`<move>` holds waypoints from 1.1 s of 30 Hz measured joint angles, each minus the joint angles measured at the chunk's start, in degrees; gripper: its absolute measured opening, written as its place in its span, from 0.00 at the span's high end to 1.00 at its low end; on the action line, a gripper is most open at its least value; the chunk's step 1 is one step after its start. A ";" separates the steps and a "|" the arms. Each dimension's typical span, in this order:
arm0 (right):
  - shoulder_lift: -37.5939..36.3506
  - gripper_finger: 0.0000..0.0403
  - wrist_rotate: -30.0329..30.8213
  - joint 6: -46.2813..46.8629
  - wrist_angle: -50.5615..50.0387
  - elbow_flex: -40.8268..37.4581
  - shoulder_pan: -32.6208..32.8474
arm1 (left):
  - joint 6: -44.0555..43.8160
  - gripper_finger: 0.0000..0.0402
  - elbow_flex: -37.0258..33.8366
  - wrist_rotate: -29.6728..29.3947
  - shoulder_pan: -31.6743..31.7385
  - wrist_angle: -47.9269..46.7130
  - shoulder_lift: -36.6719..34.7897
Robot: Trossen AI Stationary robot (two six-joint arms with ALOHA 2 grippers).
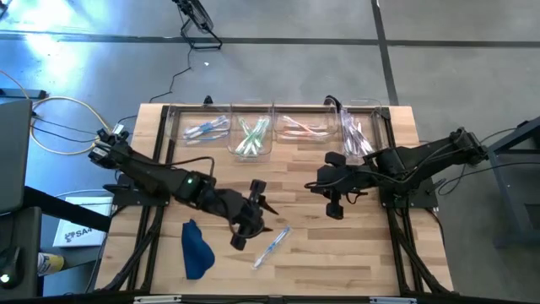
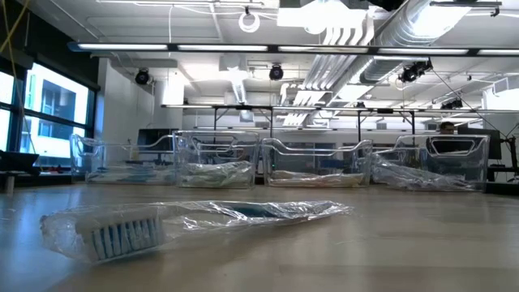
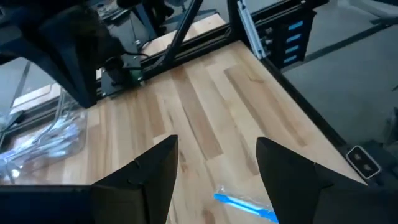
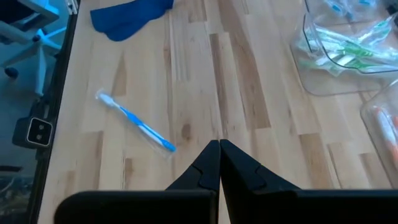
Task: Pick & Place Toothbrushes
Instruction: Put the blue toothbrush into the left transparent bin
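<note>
Across the pale wooden tabletop (image 1: 354,253), sorting looked nearly done: four clear plastic rectangular bins (image 1: 251,131) at twelve o'clock held wrapped toothbrushes (image 1: 251,135), leaving one blue-handled wrapped toothbrush (image 1: 272,247) loose at six o'clock. Just beside it the left claw (image 1: 251,215) hung spread and empty, while the right claw (image 1: 335,208) waited pressed together near centre.

Two dark jointed arms, black cables, wedge-shaped black claw fingers (image 3: 149,180).

The counter (image 1: 337,253) is made of light wooden planks. Four clear bins (image 1: 251,129) stand on it in a row along the far edge, with wrapped toothbrushes inside. One wrapped blue toothbrush (image 1: 272,247) lies on the bare wood near the front. A dark blue cloth (image 1: 196,249) lies to its left, well apart.
</note>
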 joint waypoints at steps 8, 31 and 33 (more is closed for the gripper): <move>0.00 0.99 -0.47 -1.11 0.39 0.00 -0.02 | -10.38 0.48 0.00 0.02 0.13 3.26 0.02; 0.00 0.99 -1.03 -5.15 0.37 0.00 -0.04 | -26.34 0.48 -0.02 -1.53 0.13 8.96 0.09; 0.00 0.99 -1.03 -5.15 0.37 0.00 -0.04 | -27.42 0.48 -0.02 -1.55 0.13 9.02 0.09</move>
